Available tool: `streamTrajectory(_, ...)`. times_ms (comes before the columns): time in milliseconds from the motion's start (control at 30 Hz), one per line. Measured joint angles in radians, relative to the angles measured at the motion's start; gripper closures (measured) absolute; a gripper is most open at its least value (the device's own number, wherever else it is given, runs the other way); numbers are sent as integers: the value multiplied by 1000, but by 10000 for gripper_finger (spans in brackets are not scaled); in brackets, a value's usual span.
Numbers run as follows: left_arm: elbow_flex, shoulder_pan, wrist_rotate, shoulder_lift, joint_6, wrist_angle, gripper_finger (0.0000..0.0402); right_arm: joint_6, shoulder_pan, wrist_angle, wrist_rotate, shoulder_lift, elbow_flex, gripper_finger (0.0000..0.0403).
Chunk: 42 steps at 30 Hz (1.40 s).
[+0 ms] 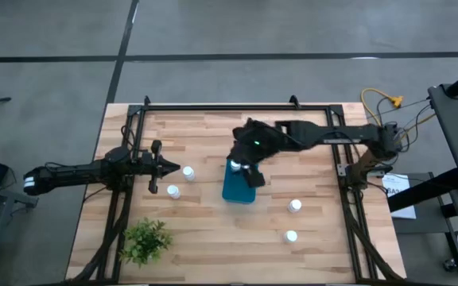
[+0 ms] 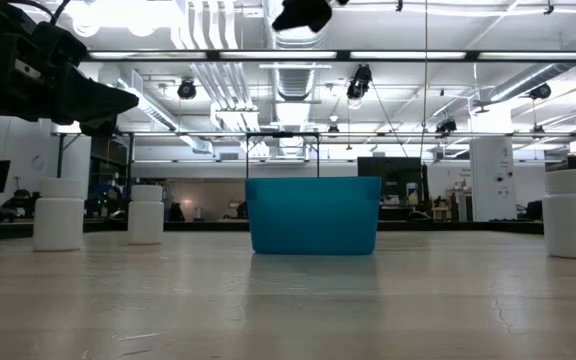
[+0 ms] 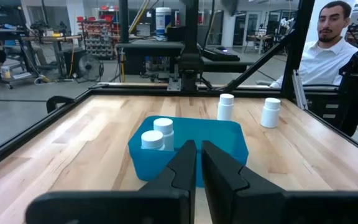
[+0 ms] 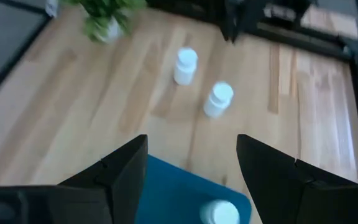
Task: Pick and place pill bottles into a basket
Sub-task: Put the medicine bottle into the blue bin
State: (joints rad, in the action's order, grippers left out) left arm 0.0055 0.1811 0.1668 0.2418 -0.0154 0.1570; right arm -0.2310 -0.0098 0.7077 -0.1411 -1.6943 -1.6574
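The teal-blue basket stands on its base near the table's middle; it also shows in the low view. Two white pill bottles stand inside it. My right gripper hovers above the basket, open and empty. Two pill bottles stand upright between the basket and my left gripper, which is shut, empty and raised off the table. Two more bottles stand to the basket's near right.
A small green plant stands at the near left corner. A black frame runs around the table's edges. A person sits beyond the table's right side. Bare wood lies along the table's near middle.
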Motion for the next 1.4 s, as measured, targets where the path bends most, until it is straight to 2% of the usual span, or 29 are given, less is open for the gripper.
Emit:
streamTrajectory(300,0,0,0,0,0,0,394,95,98,-212,23,229,301,168)
streamTrajectory(500,0,0,0,0,-3,0,394,173,196,-229,195,354,442,168)
streamTrajectory(633,0,0,0,0,-3,0,394,240,264,-234,270,415,509,168)
streamTrajectory(933,0,0,0,0,-4,0,394,413,404,-216,295,463,577,168)
streamTrajectory(1400,0,0,0,0,-5,0,394,732,618,89,327,370,513,168)
